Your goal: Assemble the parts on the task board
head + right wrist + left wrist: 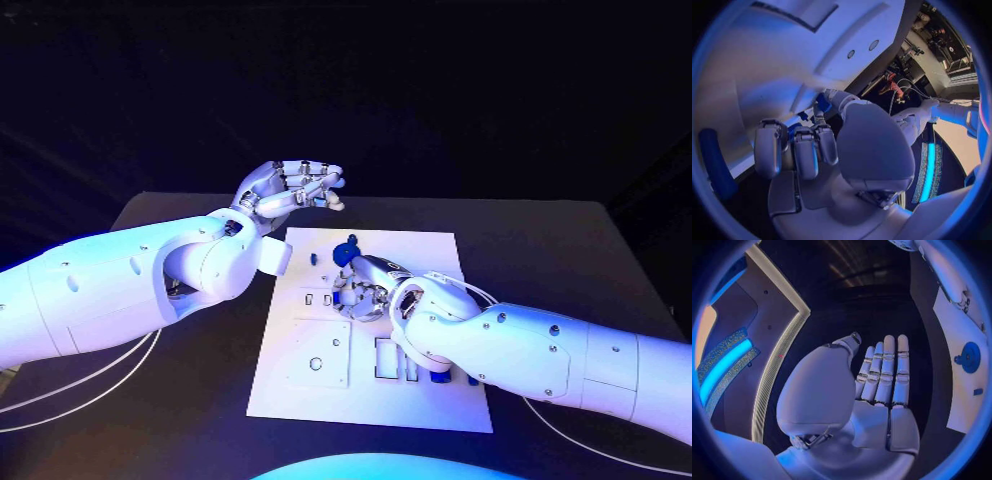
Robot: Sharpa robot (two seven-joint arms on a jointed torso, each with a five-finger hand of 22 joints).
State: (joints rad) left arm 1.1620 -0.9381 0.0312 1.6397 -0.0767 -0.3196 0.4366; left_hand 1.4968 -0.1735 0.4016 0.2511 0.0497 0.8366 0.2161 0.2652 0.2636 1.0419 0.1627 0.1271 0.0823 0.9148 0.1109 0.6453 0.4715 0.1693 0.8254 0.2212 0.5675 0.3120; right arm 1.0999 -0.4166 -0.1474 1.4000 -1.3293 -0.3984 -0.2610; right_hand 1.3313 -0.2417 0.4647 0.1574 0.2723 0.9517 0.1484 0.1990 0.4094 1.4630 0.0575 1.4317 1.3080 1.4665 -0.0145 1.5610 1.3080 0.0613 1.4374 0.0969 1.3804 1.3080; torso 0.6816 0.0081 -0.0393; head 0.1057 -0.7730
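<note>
The white task board (433, 260) lies in the middle of the black table. My right hand (364, 292) hangs over the board's middle with its fingers curled in. Its thumb and a finger pinch a small blue part (823, 102) above the board. A round blue part (346, 250) with a knob stands on the board just beyond that hand, and it is also seen as the round blue part (969, 357) in the left wrist view. My left hand (296, 185) hangs raised over the table's far side, left of the board. The left hand's fingers (886, 370) are partly curled and hold nothing.
Rectangular slots (387, 357) and small blue parts (437, 378) sit at the board's near end, under my right forearm. A square plate (320, 357) lies beside them. White cables (87, 395) trail over the table's left side.
</note>
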